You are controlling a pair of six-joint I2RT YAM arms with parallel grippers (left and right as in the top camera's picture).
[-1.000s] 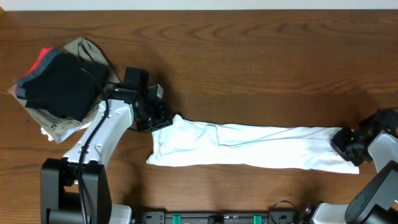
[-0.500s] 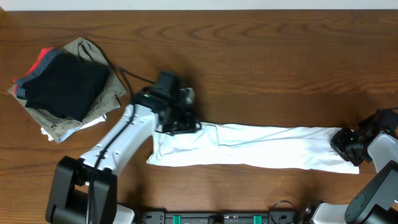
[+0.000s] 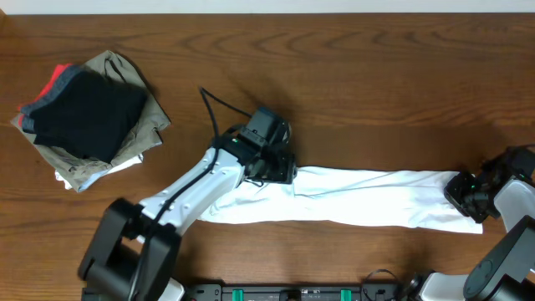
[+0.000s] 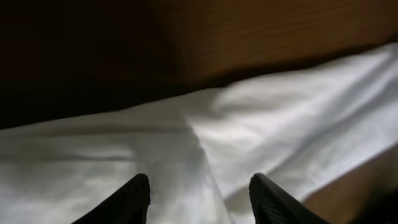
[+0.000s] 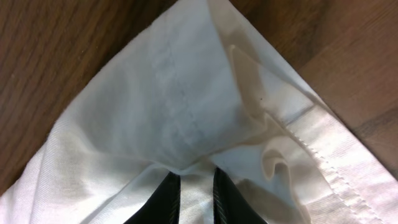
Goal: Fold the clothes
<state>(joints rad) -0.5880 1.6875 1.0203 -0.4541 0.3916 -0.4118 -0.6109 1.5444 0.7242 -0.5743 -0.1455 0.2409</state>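
Left fingers (image 4: 134,199) apart above the clothes (image 3: 376,196) — right fingers (image 5: 166,198) clamp its corner; folded pile (image 3: 84,117) well apart.

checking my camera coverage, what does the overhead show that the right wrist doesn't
Only the overhead: the pile of folded clothes at far left, and the left gripper over the white garment's upper edge. Only the right wrist: the stitched hem and the fabric pinched in the right gripper. Both: the white garment on the wooden table.
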